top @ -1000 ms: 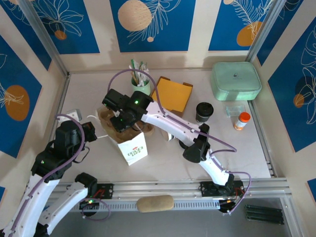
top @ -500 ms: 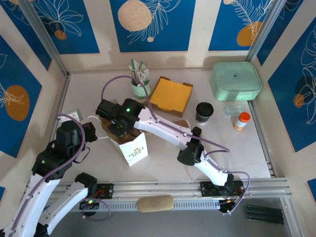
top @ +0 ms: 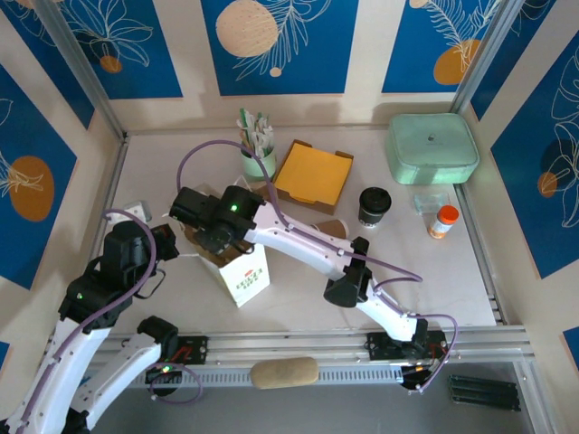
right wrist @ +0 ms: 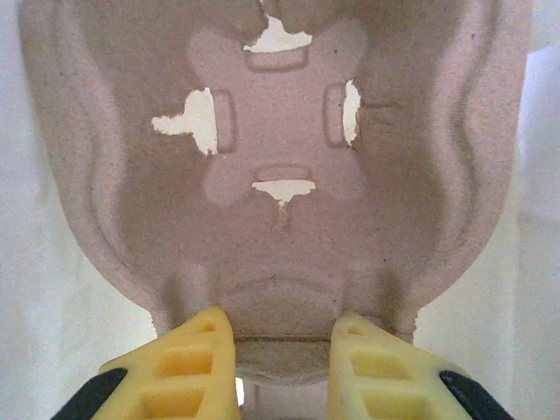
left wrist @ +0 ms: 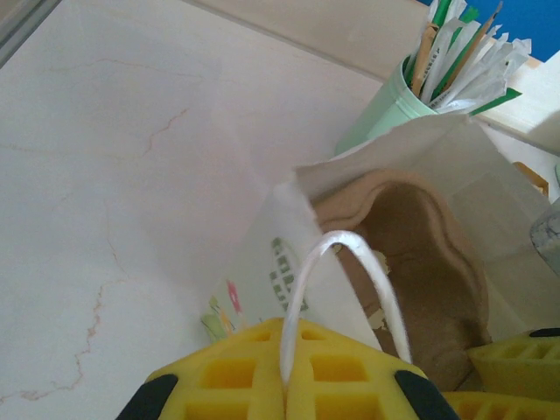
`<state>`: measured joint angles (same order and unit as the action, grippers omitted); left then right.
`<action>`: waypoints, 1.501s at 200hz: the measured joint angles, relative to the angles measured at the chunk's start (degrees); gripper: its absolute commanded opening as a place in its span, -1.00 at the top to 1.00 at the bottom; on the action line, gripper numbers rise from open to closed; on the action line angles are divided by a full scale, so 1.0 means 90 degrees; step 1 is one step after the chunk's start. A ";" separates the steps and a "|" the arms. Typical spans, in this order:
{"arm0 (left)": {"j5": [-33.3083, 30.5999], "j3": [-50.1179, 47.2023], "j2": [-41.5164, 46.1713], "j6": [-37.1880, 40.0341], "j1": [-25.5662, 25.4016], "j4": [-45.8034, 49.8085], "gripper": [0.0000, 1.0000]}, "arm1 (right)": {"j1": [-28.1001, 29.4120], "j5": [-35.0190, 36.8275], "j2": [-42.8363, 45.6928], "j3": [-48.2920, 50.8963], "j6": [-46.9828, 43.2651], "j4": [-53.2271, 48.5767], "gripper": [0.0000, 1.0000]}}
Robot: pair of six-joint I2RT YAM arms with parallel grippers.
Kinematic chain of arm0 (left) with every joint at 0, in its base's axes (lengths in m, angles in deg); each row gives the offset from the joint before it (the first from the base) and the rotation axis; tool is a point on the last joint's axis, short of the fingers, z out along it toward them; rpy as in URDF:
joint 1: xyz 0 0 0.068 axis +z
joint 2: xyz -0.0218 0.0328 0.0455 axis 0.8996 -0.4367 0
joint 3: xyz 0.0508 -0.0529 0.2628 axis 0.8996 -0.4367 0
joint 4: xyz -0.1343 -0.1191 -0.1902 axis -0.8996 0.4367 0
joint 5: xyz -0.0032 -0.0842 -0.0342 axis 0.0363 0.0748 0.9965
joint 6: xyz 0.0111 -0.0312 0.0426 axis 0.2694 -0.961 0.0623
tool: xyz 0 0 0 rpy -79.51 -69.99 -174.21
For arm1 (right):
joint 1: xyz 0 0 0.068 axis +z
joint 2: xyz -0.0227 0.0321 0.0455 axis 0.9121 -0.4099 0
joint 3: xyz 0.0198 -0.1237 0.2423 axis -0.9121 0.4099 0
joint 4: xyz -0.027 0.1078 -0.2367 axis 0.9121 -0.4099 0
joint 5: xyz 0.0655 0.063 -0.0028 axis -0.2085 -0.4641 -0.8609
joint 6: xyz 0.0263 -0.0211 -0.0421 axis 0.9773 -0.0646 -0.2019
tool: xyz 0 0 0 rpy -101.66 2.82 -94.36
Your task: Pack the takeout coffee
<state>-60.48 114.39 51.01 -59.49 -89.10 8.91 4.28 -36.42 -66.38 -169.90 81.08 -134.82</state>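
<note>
The white paper bag [top: 244, 271] stands open at near left, with the moulded-pulp cup carrier [right wrist: 280, 175] partly lowered into its mouth. The takeout coffee [top: 374, 205], lid on, stands on the table [top: 434, 280] well to the right of the bag. Seating the carrier and loading the cup appear to be left. The right gripper [right wrist: 282, 331] reaches across over the bag, jaws pinching the carrier's edge. The left gripper [left wrist: 284, 350] is pressed together on the bag's cord handle [left wrist: 341, 236].

White arms [top: 298, 240] — purple cables [top: 210, 143], yellow jaws
</note>
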 measured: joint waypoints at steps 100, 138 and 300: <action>0.0046 0.0000 0.0000 0.0000 0.0000 0.0000 1.00 | -0.0253 -0.0733 0.0000 0.0000 0.0010 -0.0036 0.58; 0.0066 0.0000 0.0000 0.0000 0.0000 0.0000 1.00 | -0.0291 -0.0925 -0.0002 0.0000 0.0010 -0.0061 0.58; 0.0068 -0.0002 0.0000 -0.0002 0.0000 0.0000 1.00 | -0.0299 -0.1027 -0.0087 0.0056 0.0007 -0.0119 0.26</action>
<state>-59.86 114.37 51.01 -59.51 -89.10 8.91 1.59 -45.67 -67.17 -169.40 81.14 -135.89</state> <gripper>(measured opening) 0.064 0.358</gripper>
